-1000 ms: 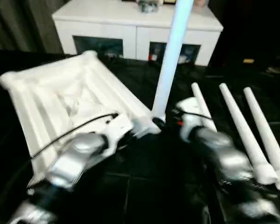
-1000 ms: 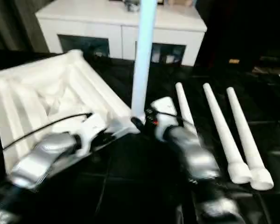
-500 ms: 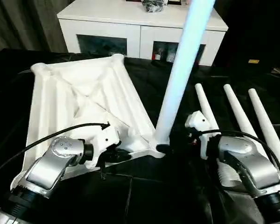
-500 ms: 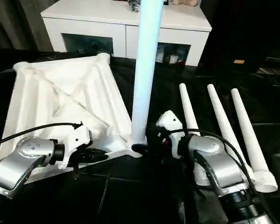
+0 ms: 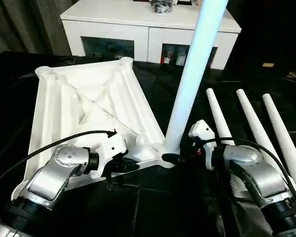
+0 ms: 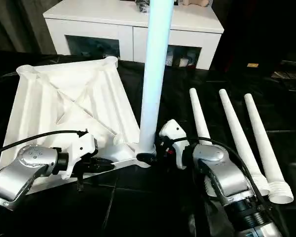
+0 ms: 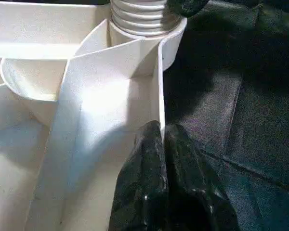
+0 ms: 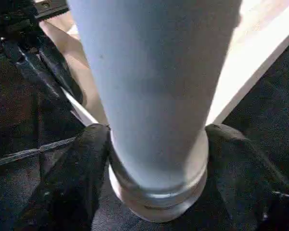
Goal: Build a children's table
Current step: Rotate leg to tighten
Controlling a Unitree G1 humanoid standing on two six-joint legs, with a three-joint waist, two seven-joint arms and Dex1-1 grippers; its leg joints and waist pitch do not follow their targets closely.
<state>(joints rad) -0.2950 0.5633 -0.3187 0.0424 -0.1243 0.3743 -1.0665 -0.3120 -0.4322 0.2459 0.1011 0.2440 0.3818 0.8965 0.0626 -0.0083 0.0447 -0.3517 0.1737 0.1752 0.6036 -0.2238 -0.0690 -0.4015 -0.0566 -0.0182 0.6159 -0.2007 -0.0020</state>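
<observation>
Table top (image 5: 89,113) lies underside up on the black tiled floor (image 5: 153,207), ribs and diagonal braces showing, round leg sockets at its corners. It sits in front of the white cabinet (image 5: 148,24), angled, with one short edge toward the cabinet and the other toward the robot.

One leg (image 5: 192,84) stands upright in the socket at the near corner of the table top, the corner closest to the right arm. Its threaded base (image 7: 139,14) sits in the socket collar; the leg rises past the cabinet front and out of frame.

Left gripper (image 7: 161,144) is at the table top's near edge, just beside the upright leg's corner. Its two black fingers (image 7: 144,163) are pressed together on the thin edge wall of the table top, pinching it.

Right gripper (image 8: 156,163) is at the base of the upright leg, low, just above the socket. Its fingers (image 8: 82,168) straddle the leg, one on each side; whether both pads touch the leg cannot be told.

Three loose legs (image 5: 251,128) lie side by side on the floor beyond the upright leg from the table top, thin ends toward the cabinet, thick threaded ends toward the robot. The right forearm (image 5: 251,173) crosses over the nearest one.

Small dark clutter (image 5: 160,5) on top of the cabinet, not identifiable.
</observation>
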